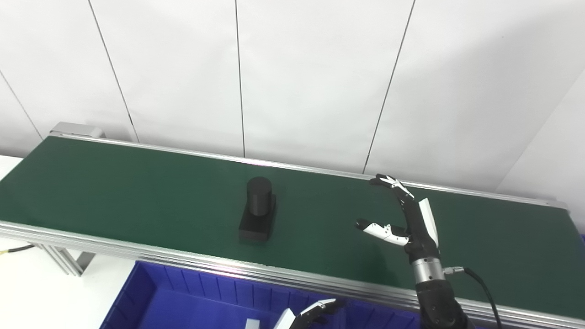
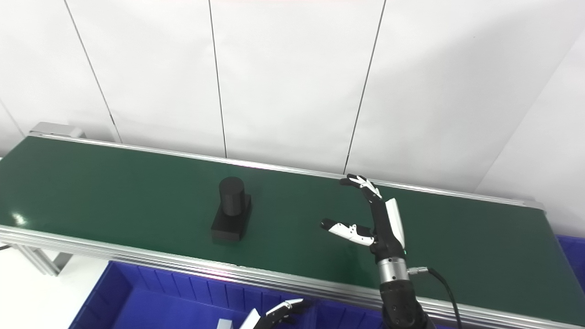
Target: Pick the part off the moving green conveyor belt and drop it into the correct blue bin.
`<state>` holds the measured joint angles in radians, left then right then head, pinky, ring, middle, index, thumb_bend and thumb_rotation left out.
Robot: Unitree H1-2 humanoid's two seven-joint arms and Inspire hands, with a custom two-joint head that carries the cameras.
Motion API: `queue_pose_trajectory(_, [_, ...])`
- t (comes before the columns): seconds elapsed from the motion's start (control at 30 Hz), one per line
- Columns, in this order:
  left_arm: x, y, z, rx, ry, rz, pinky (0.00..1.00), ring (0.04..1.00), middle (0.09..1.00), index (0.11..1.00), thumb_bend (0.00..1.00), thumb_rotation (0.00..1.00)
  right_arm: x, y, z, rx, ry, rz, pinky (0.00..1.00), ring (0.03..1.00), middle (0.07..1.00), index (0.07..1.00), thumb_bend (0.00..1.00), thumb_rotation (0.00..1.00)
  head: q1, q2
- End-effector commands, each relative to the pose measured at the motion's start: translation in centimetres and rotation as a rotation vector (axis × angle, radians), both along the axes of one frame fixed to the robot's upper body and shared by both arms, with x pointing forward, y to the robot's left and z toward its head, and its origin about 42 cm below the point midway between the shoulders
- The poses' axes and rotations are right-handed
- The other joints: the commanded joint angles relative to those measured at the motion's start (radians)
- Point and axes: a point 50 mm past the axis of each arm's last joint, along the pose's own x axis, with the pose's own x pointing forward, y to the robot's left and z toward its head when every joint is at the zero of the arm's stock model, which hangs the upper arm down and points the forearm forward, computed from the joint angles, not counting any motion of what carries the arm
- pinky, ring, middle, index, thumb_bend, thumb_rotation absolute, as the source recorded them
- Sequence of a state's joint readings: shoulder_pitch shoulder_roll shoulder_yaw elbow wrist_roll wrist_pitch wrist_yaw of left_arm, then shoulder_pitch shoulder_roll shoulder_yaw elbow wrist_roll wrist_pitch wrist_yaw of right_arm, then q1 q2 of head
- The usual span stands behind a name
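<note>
We see the black part, a cylinder on a square base (image 1: 258, 210), upright mid green conveyor belt (image 1: 137, 183). Right hand (image 1: 413, 219) over the belt, well apart from it, fingers spread, empty. Left hand (image 1: 311, 315) over the blue plastic bin (image 1: 151, 292), mostly cropped; can't tell its state.

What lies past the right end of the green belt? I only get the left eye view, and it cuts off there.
Observer: In the right eye view, a blue bin shows just beyond the right end of the belt, lower than the belt surface.
Operator: Does anything differ at the left end?
Observer: Yes, there is a bright glare spot on the belt near its front rail. The black part stands well to the right of it.
</note>
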<state>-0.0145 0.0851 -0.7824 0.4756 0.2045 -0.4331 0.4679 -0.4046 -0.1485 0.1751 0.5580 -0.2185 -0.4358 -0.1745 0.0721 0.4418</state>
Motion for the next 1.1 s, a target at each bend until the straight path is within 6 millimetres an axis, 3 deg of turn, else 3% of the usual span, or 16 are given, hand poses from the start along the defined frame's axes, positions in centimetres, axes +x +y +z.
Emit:
queue_pose_trajectory(0.0, [0.88,-0.83,1.2,-0.054,-0.055,-0.004,0.74,0.814,0.845,0.806,0.77,0.83,1.04,0.04,2.06,0.045,-0.072,0.02,0.84,0.89,0.863,0.809,0.99,0.5,0.001,0.001])
queue_pose_trajectory(0.1, [0.9,-0.86,1.21,-0.056,-0.054,-0.004,0.74,0.813,0.844,0.803,0.77,0.82,1.03,0.12,2.0,0.131,-0.041,0.045,0.73,0.816,0.861,0.881,1.0,0.42,0.002,0.002])
queue_pose_trajectory(0.23, [0.93,-0.91,1.2,-0.055,-0.055,-0.004,0.74,0.813,0.842,0.802,0.77,0.82,1.1,0.14,1.97,0.178,-0.022,0.071,0.69,0.781,0.864,0.913,0.99,0.38,0.002,0.003])
queue_pose_trajectory(1.07, [0.92,-1.19,1.18,-0.065,-0.041,-0.01,0.74,0.818,0.846,0.802,0.78,0.81,1.54,-0.15,1.55,0.173,0.009,0.084,0.71,0.8,0.88,0.923,1.0,0.39,0.011,0.0])
